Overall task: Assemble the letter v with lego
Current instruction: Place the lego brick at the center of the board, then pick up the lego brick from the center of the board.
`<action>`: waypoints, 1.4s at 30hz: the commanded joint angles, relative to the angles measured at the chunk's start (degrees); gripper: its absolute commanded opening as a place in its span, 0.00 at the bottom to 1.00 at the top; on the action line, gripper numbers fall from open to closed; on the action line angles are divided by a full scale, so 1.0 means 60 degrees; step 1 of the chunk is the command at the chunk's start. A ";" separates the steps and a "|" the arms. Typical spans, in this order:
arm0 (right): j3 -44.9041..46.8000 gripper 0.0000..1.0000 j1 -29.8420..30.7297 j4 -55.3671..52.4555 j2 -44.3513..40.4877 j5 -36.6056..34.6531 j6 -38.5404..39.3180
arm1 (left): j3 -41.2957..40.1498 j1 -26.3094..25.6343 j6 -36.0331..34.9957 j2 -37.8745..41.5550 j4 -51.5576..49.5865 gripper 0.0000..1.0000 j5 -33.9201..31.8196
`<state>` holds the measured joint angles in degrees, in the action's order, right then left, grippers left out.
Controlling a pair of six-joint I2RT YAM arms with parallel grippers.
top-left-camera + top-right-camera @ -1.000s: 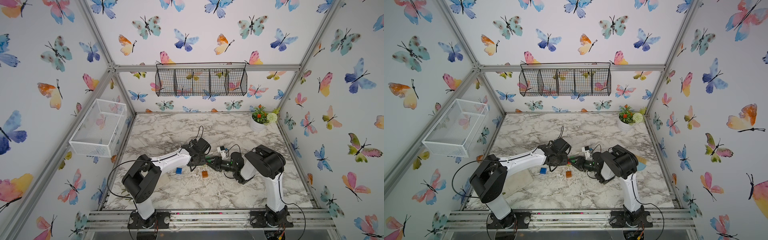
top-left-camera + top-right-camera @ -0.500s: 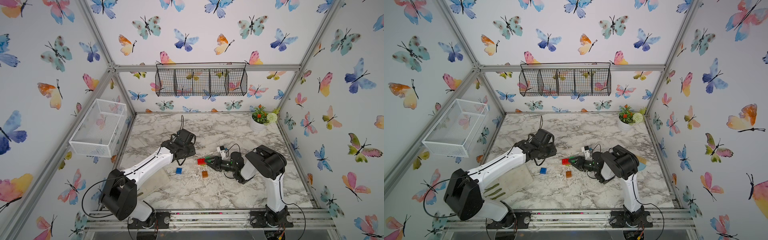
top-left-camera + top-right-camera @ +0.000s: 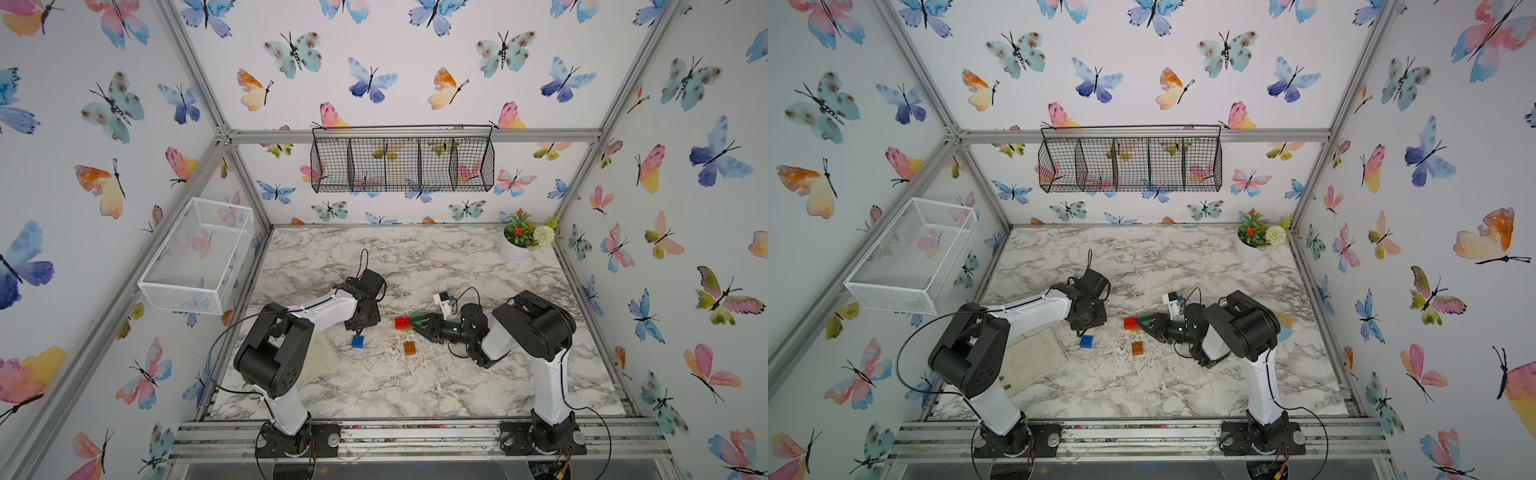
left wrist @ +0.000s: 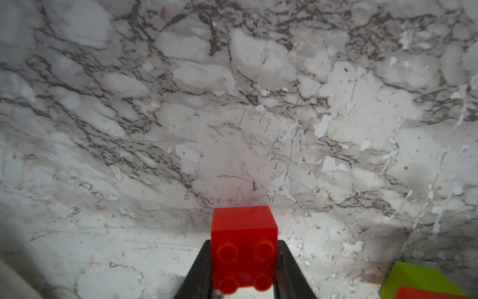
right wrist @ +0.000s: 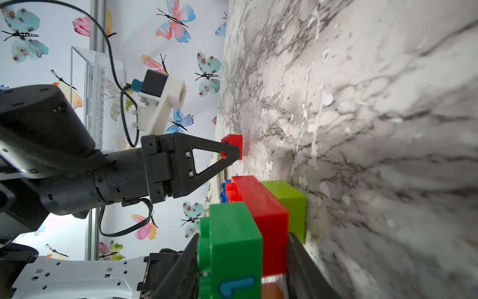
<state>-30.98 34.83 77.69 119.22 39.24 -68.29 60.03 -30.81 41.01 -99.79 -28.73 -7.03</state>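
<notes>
My left gripper (image 4: 244, 247) is shut on a small red brick (image 4: 244, 233), held low over the marble table (image 4: 232, 103). The right wrist view shows the same brick (image 5: 235, 145) at the tip of that gripper (image 5: 232, 155). In both top views this gripper (image 3: 358, 331) points down just behind the loose blue brick (image 3: 358, 342). My right gripper (image 5: 241, 269) is shut on a stack of three bricks: dark green (image 5: 230, 240), long red (image 5: 261, 207) and lime green (image 5: 287, 202). The stack (image 3: 402, 323) lies at table height. An orange brick (image 3: 409, 348) lies loose in front of it.
A white flower pot (image 3: 514, 251) stands at the back right corner. A white wire basket (image 3: 199, 257) hangs on the left wall and a black one (image 3: 402, 164) on the back wall. A pale flat sheet (image 3: 1034, 357) lies under my left arm.
My left arm has pulled away leftward from the stack in the right gripper, swung back, and now stands lowered beside the blue brick. The right arm has not moved.
</notes>
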 commanded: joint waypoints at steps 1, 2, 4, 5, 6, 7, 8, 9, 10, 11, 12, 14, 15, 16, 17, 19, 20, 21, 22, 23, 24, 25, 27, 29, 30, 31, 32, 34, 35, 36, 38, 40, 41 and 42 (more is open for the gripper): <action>0.0300 0.26 -0.0033 -0.0824 0.0042 -0.0183 0.0150 | 0.0192 0.0021 -0.0151 -0.0283 0.0393 0.30 0.0175; 0.0289 0.25 -0.0033 -0.0820 0.0044 -0.0170 0.0156 | 0.0191 0.0036 -0.0169 -0.0356 0.0408 0.31 0.0179; 0.0300 0.26 -0.0033 -0.0842 0.0039 -0.0158 0.0154 | 0.0216 0.0064 -0.0236 -0.0533 0.0409 0.31 0.0162; 0.0299 0.26 -0.0033 -0.0837 0.0047 -0.0143 0.0161 | 0.0232 0.0080 -0.0300 -0.0625 0.0396 0.33 0.0158; 0.0300 0.26 -0.0033 -0.0842 0.0046 -0.0139 0.0157 | 0.0234 0.0124 -0.0330 -0.0678 0.0401 0.37 0.0166; 0.0311 0.26 -0.0033 -0.0857 0.0044 -0.0129 0.0173 | 0.0234 0.0140 -0.0364 -0.0716 0.0432 0.38 0.0213; 0.0329 0.26 -0.0032 -0.0854 0.0041 -0.0125 0.0185 | 0.0249 0.0181 -0.0408 -0.0767 0.0445 0.38 0.0251; 0.0341 0.26 -0.0033 -0.0858 0.0040 -0.0125 0.0191 | 0.0250 0.0189 -0.0425 -0.0785 0.0431 0.40 0.0275; 0.0355 0.26 -0.0033 -0.0884 0.0040 -0.0125 0.0215 | 0.0249 0.0198 -0.0438 -0.0754 0.0438 0.43 0.0252; 0.0369 0.26 -0.0033 -0.0896 0.0048 -0.0125 0.0220 | 0.0263 0.0189 -0.0444 -0.0714 0.0427 0.47 0.0248; 0.0386 0.26 -0.0033 -0.0886 0.0067 -0.0139 0.0220 | 0.0289 0.0198 -0.0442 -0.0673 0.0423 0.52 0.0234; 0.0387 0.26 -0.0033 -0.0843 0.0116 -0.0154 0.0206 | 0.0371 0.0198 -0.0439 -0.0611 0.0369 0.54 0.0183; 0.0388 0.26 -0.0032 -0.0823 0.0125 -0.0143 0.0189 | 0.0434 0.0198 -0.0446 -0.0589 0.0313 0.54 0.0135; 0.0370 0.26 -0.0033 -0.0770 0.0153 -0.0132 0.0158 | 0.0506 0.0211 -0.0462 -0.0595 0.0218 0.52 0.0045; 0.0366 0.26 -0.0033 -0.0735 0.0176 -0.0125 0.0145 | 0.0589 0.0211 -0.0464 -0.0617 0.0118 0.51 -0.0050; 0.0359 0.26 -0.0033 -0.0773 0.0168 -0.0125 0.0148 | 0.0684 0.0205 -0.0521 -0.0628 0.0036 0.49 -0.0169; 0.0359 0.26 -0.0033 -0.0776 0.0153 -0.0125 0.0147 | 0.0716 0.0207 -0.0544 -0.0660 0.0028 0.47 -0.0165; 0.0359 0.26 -0.0033 -0.0793 0.0143 -0.0125 0.0167 | 0.0731 0.0219 -0.0545 -0.0686 0.0028 0.44 -0.0148; 0.0358 0.26 -0.0033 -0.0800 0.0156 -0.0125 0.0167 | 0.0732 0.0218 -0.0559 -0.0721 0.0017 0.42 -0.0155; 0.0373 0.26 -0.0033 -0.0791 0.0146 -0.0125 0.0164 | 0.0733 0.0220 -0.0542 -0.0730 0.0013 0.41 -0.0151; 0.0380 0.26 -0.0033 -0.0799 0.0153 -0.0125 0.0162 | 0.0711 0.0226 -0.0550 -0.0749 0.0024 0.40 -0.0147; 0.0388 0.26 -0.0033 -0.0786 0.0162 -0.0137 0.0169 | 0.0696 0.0219 -0.0542 -0.0762 0.0028 0.40 -0.0170; 0.0403 0.26 -0.0033 -0.0773 0.0155 -0.0139 0.0162 | 0.0675 0.0227 -0.0563 -0.0825 0.0014 0.39 -0.0163; 0.0403 0.26 -0.0033 -0.0761 0.0171 -0.0139 0.0162 | 0.0659 0.0227 -0.0580 -0.0881 0.0011 0.36 -0.0147; 0.0402 0.26 -0.0033 -0.0760 0.0173 -0.0139 0.0169 | 0.0653 0.0229 -0.0579 -0.0901 0.0024 0.36 -0.0171; 0.0396 0.26 -0.0032 -0.0760 0.0163 -0.0139 0.0169 | 0.0645 0.0241 -0.0603 -0.0930 0.0015 0.34 -0.0162; 0.0388 0.26 -0.0030 -0.0762 0.0156 -0.0145 0.0166 | 0.0659 0.0242 -0.0632 -0.0972 0.0012 0.32 -0.0149; 0.0374 0.26 -0.0033 -0.0785 0.0155 -0.0152 0.0162 | 0.0688 0.0239 -0.0639 -0.1013 -0.0057 0.26 -0.0173; 0.0366 0.26 -0.0033 -0.0774 0.0161 -0.0141 0.0164 | 0.0716 0.0231 -0.0639 -0.0993 -0.0109 0.23 -0.0192; 0.0352 0.26 -0.0033 -0.0794 0.0168 -0.0153 0.0185 | 0.0731 0.0242 -0.0625 -0.0940 -0.0150 0.21 -0.0206; 0.0366 0.26 -0.0033 -0.0818 0.0142 -0.0168 0.0178 | 0.0824 0.0220 -0.0547 -0.0707 -0.0400 0.17 -0.0242; 0.0373 0.26 -0.0033 -0.0829 0.0128 -0.0178 0.0191 | 0.0971 0.0080 -0.0360 -0.0312 -0.0818 0.15 -0.0304; 0.0386 0.26 -0.0033 -0.0841 0.0120 -0.0183 0.0213 | 0.1035 -0.0059 -0.0213 -0.0045 -0.1026 0.13 -0.0344; 0.0388 0.25 -0.0032 -0.0856 0.0120 -0.0197 0.0220 | 0.1067 -0.0206 -0.0082 0.0208 -0.1192 0.12 -0.0367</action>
<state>-30.22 34.83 78.65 119.22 39.24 -68.29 65.04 -30.55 38.68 -103.02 -30.28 -7.42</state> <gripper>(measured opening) 0.465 0.330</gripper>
